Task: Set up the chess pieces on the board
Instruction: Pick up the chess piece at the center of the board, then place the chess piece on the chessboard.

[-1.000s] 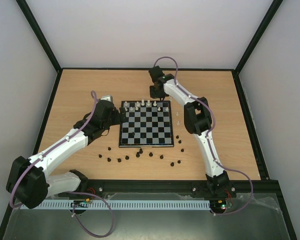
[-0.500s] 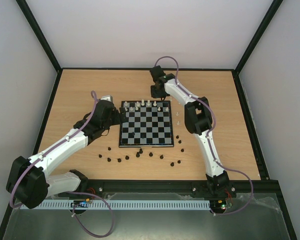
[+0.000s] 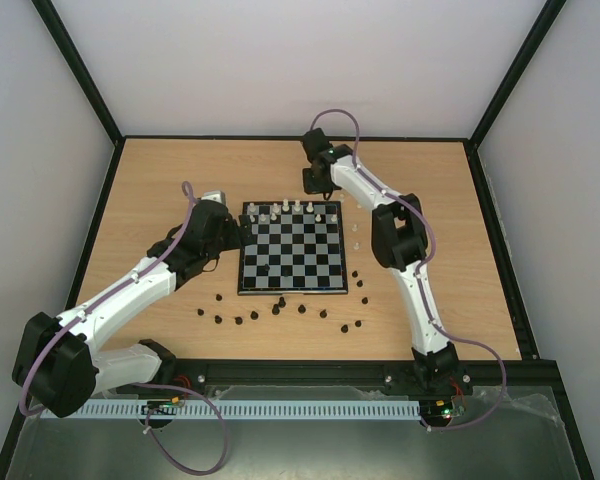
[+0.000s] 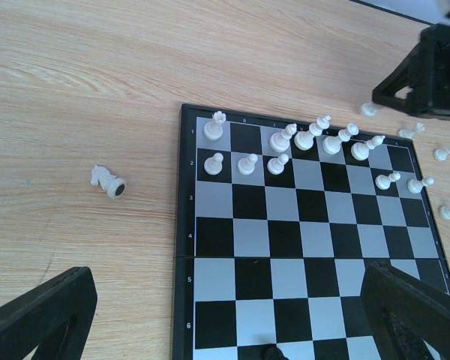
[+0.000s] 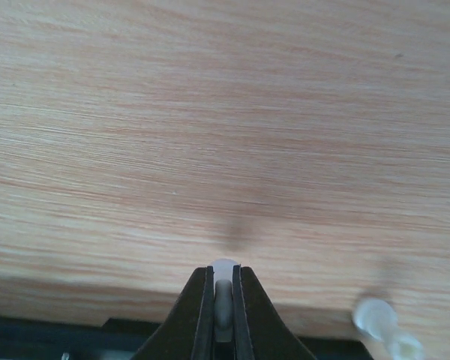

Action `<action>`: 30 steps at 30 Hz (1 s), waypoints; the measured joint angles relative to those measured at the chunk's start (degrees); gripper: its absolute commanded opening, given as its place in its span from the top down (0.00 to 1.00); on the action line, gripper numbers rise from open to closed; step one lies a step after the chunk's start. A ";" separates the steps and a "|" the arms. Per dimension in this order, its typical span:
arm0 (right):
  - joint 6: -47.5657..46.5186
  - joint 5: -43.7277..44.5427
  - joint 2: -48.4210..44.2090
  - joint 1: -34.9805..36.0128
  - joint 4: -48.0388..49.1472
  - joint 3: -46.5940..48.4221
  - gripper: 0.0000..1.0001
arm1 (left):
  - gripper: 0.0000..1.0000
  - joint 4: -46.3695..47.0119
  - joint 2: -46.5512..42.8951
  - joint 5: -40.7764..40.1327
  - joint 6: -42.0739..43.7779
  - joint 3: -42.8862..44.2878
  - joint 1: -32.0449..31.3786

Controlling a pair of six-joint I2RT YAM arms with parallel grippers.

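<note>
The board (image 3: 291,250) lies flat in the middle of the wooden counter (image 3: 160,190). White pieces (image 4: 307,136) stand on its 2 far rows, larger figures on the edge row and pawns (image 4: 247,163) on the row just inside it. A few squares in those rows are bare.

The right pincer (image 5: 223,271) hangs over bare counter just past the far edge of the board. Its fingers (image 5: 199,315) are pressed together, pinching a white piece (image 5: 223,296) whose rounded top shows between the tips. In the right wrist view another pale piece (image 5: 375,315) lies blurred on the wood to the right of that grip.

The left pincer (image 4: 229,296) is spread wide, with 1 dark finger (image 4: 41,322) over the counter left of the board and the other over the checks. It holds nothing and hovers well above the board's left edge.

A white knight (image 4: 107,181) lies on its side on the counter left of the board, apart from the border. More white figures (image 4: 442,152) are scattered on the wood off the board's right edge.

The black pieces (image 3: 276,310) are strewn in a loose band on the counter near the board's near edge, and some curl round its near right corner (image 3: 358,277).
</note>
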 measured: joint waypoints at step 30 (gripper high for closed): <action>-0.55 -0.37 -17.11 2.10 1.81 -21.51 0.98 | 0.01 1.77 1.79 1.27 -0.09 0.00 0.00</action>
